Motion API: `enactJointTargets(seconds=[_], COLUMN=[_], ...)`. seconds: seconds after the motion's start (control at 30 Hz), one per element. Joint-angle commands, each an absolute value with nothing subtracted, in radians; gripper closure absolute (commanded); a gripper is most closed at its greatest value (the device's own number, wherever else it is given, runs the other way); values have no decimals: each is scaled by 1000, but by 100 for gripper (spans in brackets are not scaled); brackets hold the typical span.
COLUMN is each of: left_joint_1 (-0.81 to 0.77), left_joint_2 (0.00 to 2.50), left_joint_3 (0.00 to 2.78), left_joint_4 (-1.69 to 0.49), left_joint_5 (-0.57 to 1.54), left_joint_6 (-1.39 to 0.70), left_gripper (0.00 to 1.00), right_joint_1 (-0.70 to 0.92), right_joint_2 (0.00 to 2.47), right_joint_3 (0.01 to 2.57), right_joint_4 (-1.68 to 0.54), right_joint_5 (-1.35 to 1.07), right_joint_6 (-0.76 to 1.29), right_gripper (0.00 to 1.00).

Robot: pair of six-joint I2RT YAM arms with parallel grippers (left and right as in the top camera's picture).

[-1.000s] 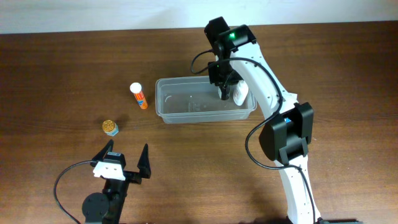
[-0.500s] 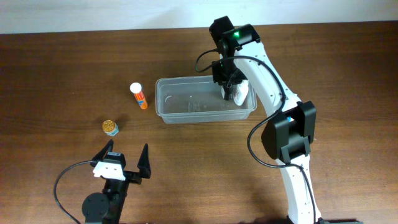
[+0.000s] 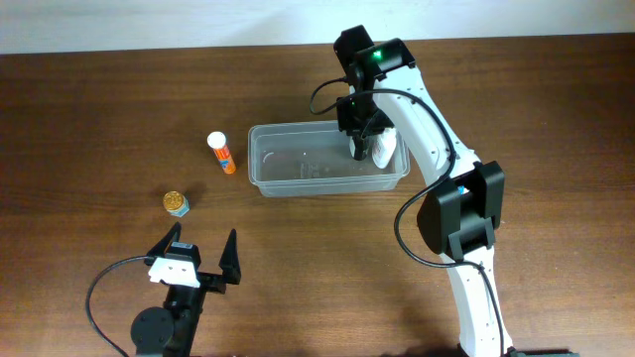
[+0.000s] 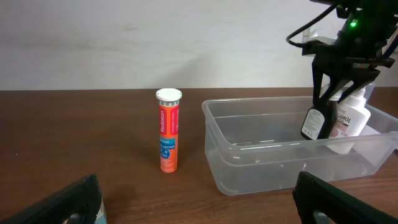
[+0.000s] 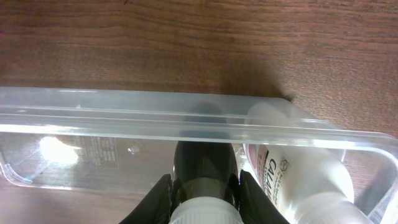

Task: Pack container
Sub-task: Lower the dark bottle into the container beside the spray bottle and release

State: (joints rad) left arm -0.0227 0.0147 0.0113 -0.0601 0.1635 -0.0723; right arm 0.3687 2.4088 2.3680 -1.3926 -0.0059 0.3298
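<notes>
The clear plastic container (image 3: pixel 298 171) stands at mid-table and also shows in the left wrist view (image 4: pixel 249 158) and the right wrist view (image 5: pixel 124 115). My right gripper (image 3: pixel 359 147) reaches down into its right end, shut on a dark bottle (image 5: pixel 205 163) with a white cap, held upright (image 4: pixel 313 123). A white lotion bottle (image 3: pixel 386 149) stands inside the container right beside it (image 5: pixel 298 177). My left gripper (image 3: pixel 196 260) is open and empty near the front left; its fingers (image 4: pixel 74 202) frame the left wrist view.
An orange tube with a white cap (image 3: pixel 221 153) stands left of the container (image 4: pixel 168 130). A small gold-lidded jar (image 3: pixel 176 202) sits further left and nearer the front. A wall runs along the table's far edge.
My right gripper has shifted slightly with the dark bottle inside the container's right end. The left arm has not moved.
</notes>
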Motion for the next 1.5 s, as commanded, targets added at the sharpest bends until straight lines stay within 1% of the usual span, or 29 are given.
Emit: enactJointTargets(seconds=[0.0,0.2,0.5,0.63,0.9,1.03,1.23,1.47], left_joint_1=[-17,-17,-17,-17,-17,-17,-17,-17], left_joint_2=[6,6,6,6,6,6,6,6], left_joint_3=[9,9,9,9,9,9,9,9], left_joint_4=[-65,-65,-65,-65,-65,-65,-65,-65], left_joint_5=[157,157,157,157,157,157,157,157], left_joint_6=[-78,-78,-78,-78,-78,-78,-78,-78], left_gripper=[1,0,1,1,1,1,1,1], right_joint_1=[358,339,333,334,334,333,333,333], right_joint_2=[2416,2416,2416,2416,2415,2415,2399,2379], right_joint_3=[2343,2284,2280,2280,2280,2284,2296,2359], right_joint_4=[-1390,-1374,-1355,-1350,-1348,-1345,-1346,-1365], right_joint_5=[-15,-15,-15,-16,-30,-35,-83,-83], right_joint_6=[342,340,337,325,325,325,318,318], right_gripper=[75,75,75,70,68,64,64,64])
